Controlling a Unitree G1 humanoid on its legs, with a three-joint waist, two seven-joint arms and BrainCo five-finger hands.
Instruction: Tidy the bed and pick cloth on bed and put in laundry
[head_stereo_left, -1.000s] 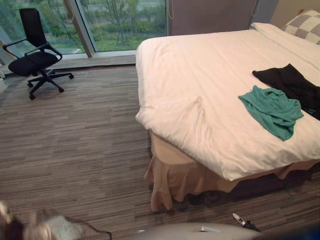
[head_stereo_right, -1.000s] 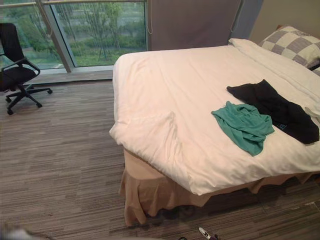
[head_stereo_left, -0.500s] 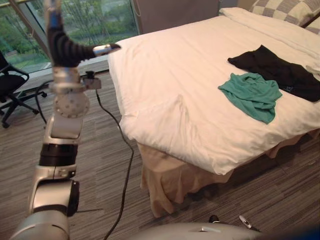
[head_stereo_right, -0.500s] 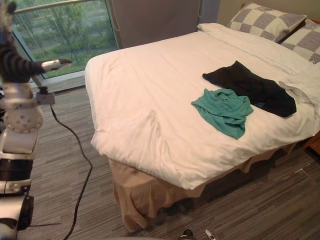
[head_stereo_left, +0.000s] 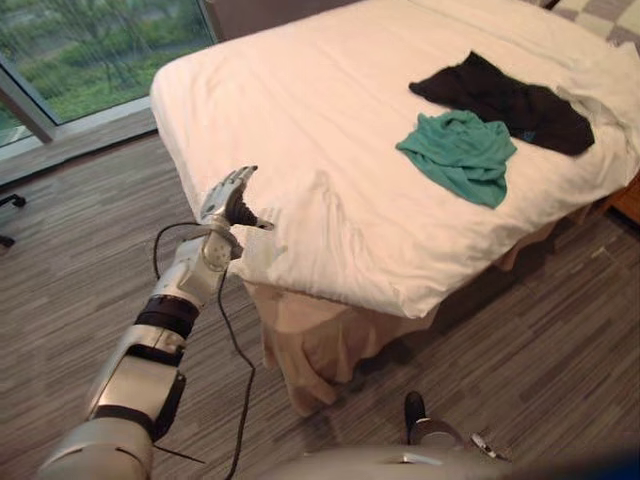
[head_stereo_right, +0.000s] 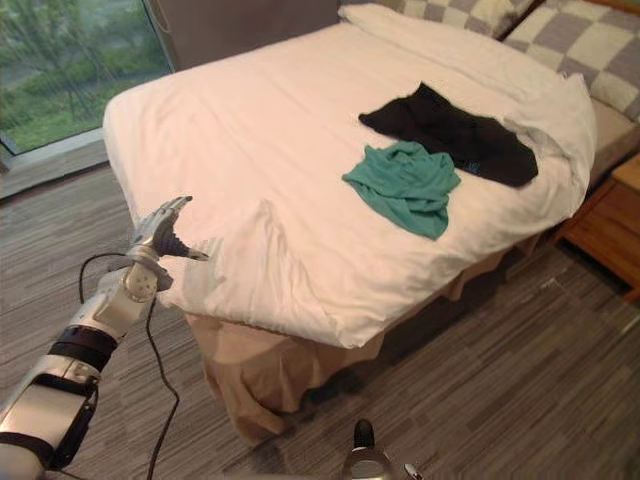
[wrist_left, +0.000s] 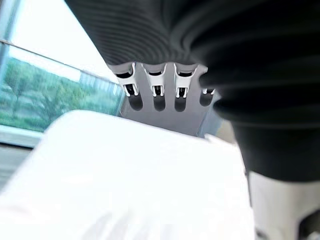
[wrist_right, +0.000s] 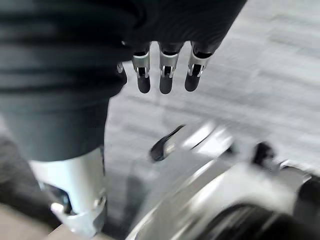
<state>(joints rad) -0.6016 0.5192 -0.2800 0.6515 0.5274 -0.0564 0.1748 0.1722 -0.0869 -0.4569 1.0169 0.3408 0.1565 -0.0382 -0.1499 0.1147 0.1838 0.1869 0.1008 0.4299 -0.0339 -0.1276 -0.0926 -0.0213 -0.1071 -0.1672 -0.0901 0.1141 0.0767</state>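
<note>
A crumpled green cloth (head_stereo_left: 460, 150) lies on the white duvet (head_stereo_left: 300, 90) near the bed's right side. A black cloth (head_stereo_left: 505, 95) is spread just behind it, touching it. My left hand (head_stereo_left: 232, 195) hovers at the bed's near left corner, by the duvet's edge, open with straight fingers and the thumb out, holding nothing. In the left wrist view its fingers (wrist_left: 155, 92) point over the duvet (wrist_left: 125, 175). In the right wrist view my right hand's fingers (wrist_right: 162, 75) hang straight above the carpet, far from both cloths.
A beige bed skirt (head_stereo_left: 310, 340) hangs below the duvet. Checked pillows (head_stereo_right: 565, 40) sit at the head of the bed and a wooden nightstand (head_stereo_right: 610, 215) stands at its right. A window (head_stereo_left: 90, 45) lines the far left wall, with striped carpet (head_stereo_left: 80, 250) between.
The camera has swung, shifting the whole picture. My left arm has come down from a raised pose to the bed's near corner. Both cloths lie as before.
</note>
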